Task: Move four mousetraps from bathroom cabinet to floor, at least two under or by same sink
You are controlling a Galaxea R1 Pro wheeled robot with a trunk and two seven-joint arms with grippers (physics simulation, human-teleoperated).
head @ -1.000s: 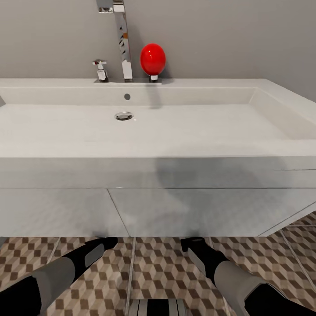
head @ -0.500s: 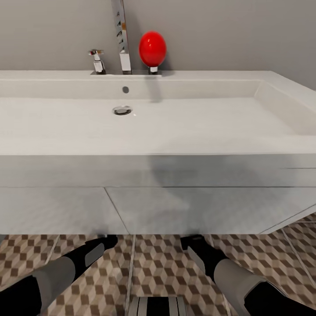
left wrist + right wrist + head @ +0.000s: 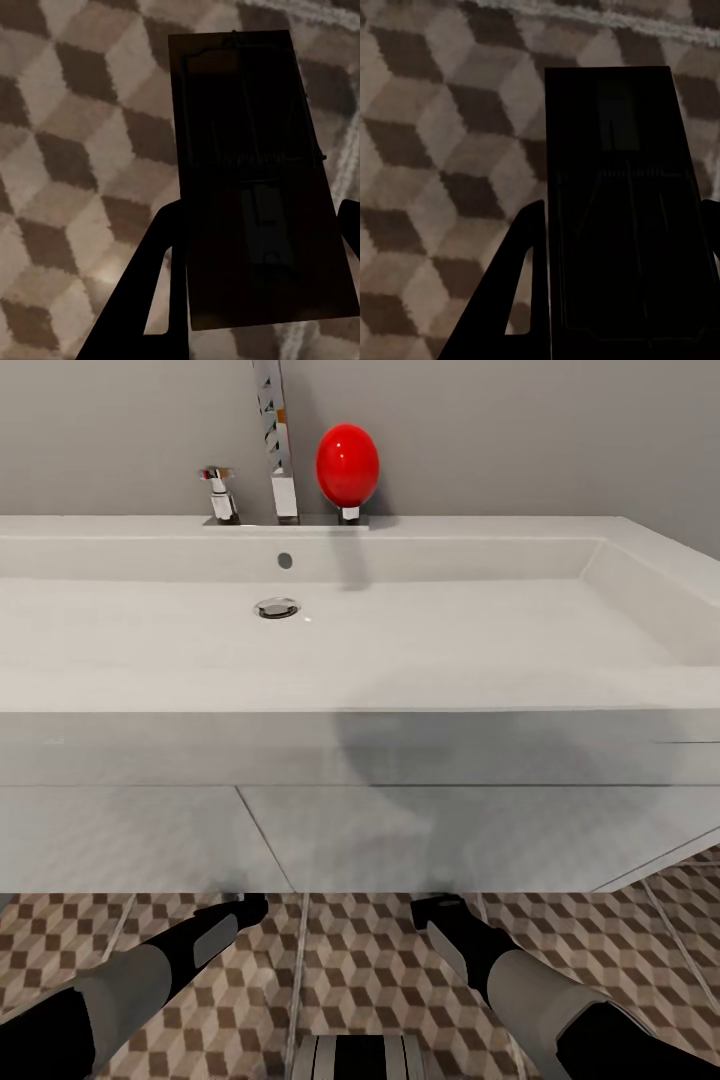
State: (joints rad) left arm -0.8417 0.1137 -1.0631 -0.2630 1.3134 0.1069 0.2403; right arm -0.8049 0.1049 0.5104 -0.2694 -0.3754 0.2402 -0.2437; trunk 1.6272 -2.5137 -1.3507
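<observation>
Black and pale grey, both forearms reach forward and down from the lower corners of the head view, their ends slipping out of sight beneath the front edge of the white two-door wall-hung vanity (image 3: 400,840).

In the left wrist view, the left gripper (image 3: 255,277) has its jaws pinching a dark-brown flat rectangular wooden mousetrap (image 3: 255,180); one dark finger (image 3: 146,300) lies along the plate's long side and the tip of the other shows at the opposite side. The plate's long axis runs along the fingers, with its wire spring crossing the middle.

In the right wrist view, the right gripper (image 3: 622,300) likewise has its jaws pinching a second dark-brown flat mousetrap (image 3: 622,202), held lengthwise between the fingers and pointing away from the wrist.

Both traps hang over the tiled bathroom floor (image 3: 370,980), printed with brown-and-beige cubes and pale grout lines; whether they touch it I cannot tell.

Above the vanity sits the wide white rectangular basin (image 3: 400,650), with a chrome tap (image 3: 280,460) and a glossy red egg-shaped object (image 3: 348,464) at its back edge, against a grey wall (image 3: 550,430).
</observation>
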